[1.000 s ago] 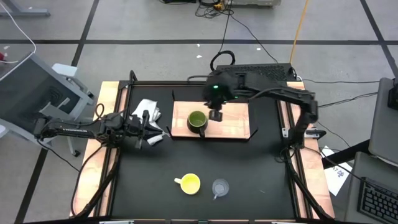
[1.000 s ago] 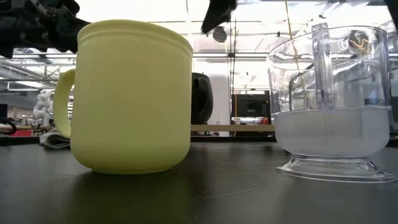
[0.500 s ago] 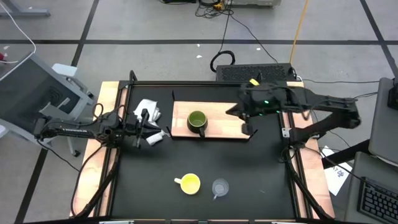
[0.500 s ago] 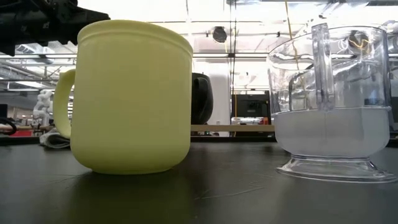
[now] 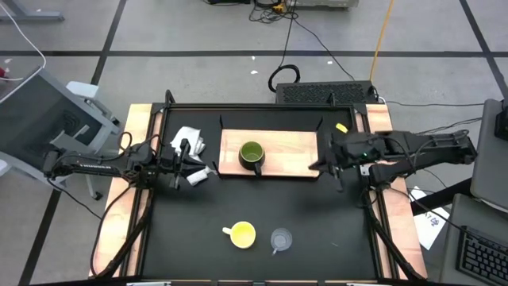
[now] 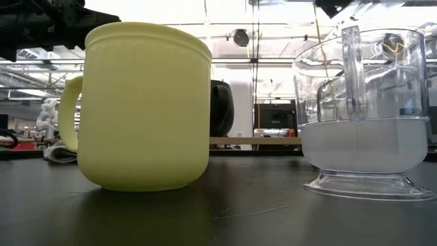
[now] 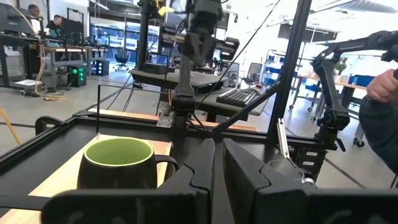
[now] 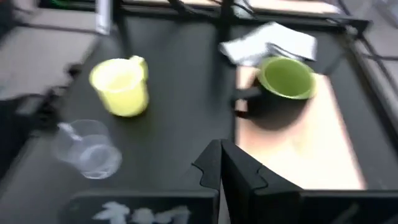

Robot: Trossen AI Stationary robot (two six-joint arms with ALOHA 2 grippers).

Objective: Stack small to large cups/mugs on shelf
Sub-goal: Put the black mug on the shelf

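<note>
The dark green mug point(image 5: 252, 156) stands upright on the light-wood shelf point(image 5: 294, 151), left of the board's middle. Near the table's front edge the yellow mug point(image 5: 241, 233) and the clear glass cup point(image 5: 280, 238) stand upright side by side on the black tabletop. My right gripper point(image 5: 319, 165) hovers shut above the shelf's right end, nothing between its fingers point(image 8: 211, 165). My left gripper point(image 5: 193, 165) waits level at the table's left, shut, pointing toward the green mug point(image 7: 118, 165).
A white cloth point(image 5: 188, 141) lies crumpled on the table left of the shelf, beside my left gripper. A black frame with upright corner posts point(image 5: 168, 99) rims the table. A person's sleeve point(image 7: 379, 118) shows beyond the table's front edge.
My right gripper has drawn back from above the green mug toward the table's right edge, sinking a little, and now hangs over the shelf's right end. The green mug stays in place on the shelf.
</note>
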